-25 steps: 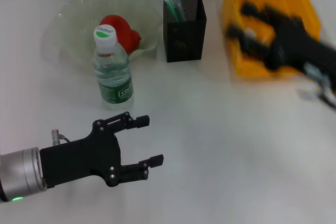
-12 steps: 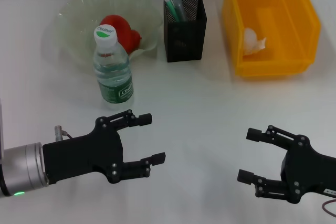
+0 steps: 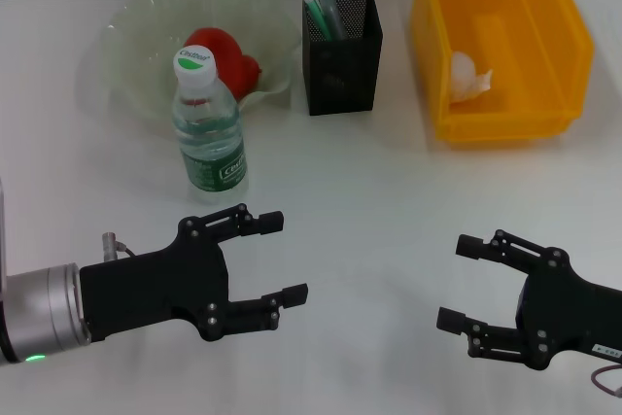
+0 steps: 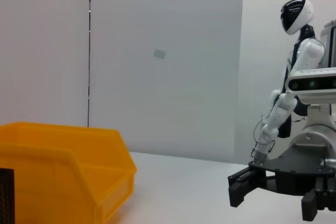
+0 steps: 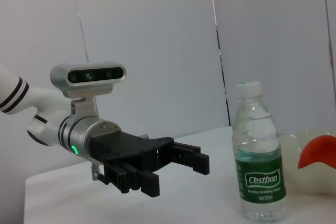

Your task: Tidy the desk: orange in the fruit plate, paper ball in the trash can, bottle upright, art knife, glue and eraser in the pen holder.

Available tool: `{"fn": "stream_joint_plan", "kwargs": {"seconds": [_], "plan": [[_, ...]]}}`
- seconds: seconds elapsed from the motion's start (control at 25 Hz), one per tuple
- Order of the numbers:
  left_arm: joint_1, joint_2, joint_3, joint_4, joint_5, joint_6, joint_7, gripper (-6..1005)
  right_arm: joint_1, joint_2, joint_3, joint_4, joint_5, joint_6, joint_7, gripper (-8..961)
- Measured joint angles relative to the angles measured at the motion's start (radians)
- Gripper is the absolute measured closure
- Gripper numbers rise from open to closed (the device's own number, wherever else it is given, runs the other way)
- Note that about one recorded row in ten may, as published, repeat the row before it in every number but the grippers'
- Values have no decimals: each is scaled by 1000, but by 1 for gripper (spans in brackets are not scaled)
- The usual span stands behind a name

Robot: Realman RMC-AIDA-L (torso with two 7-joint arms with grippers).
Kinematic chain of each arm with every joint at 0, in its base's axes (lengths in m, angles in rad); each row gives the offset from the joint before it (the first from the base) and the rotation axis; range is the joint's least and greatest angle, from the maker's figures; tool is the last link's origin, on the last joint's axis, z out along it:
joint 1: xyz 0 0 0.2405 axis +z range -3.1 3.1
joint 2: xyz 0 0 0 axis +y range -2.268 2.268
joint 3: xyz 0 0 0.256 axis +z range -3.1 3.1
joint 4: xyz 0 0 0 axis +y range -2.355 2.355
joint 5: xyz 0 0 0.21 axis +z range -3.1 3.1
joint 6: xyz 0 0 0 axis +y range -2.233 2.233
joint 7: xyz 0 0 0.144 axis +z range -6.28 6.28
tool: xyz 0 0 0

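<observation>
The right gripper (image 3: 465,284) has come back from the yellow bin (image 3: 573,41) at the far right corner of the desk (image 3: 389,191). One second ago it was reaching over that bin; now it hangs near the front edge on the right side, with its fingers open and nothing between them. The paper ball (image 3: 468,76) lies inside the bin, so this part of the task seems finished.

The left gripper (image 3: 284,257) stays almost in the same place near the front left of the desk, also open and empty.

The water bottle (image 3: 207,125) stands upright with its cap on, just in front of the glass fruit plate (image 3: 126,36) at the far left. A red-orange fruit (image 3: 222,57) rests in that plate. The black mesh pen holder (image 3: 342,38) stands between the plate and the bin, with green and white items (image 3: 321,9) sticking out; I cannot tell which of them is the knife, glue or eraser.

No loose object remains on the desk surface, so I judge the tidying is complete or nearly so, and both arms look parked.
</observation>
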Motion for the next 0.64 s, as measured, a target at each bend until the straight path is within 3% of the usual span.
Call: {"fn": "stream_joint_plan", "kwargs": {"seconds": [0.64], "plan": [[9, -2, 0, 0, 0, 13, -10, 199, 10, 3, 0, 0, 3, 24, -1, 111]]}}
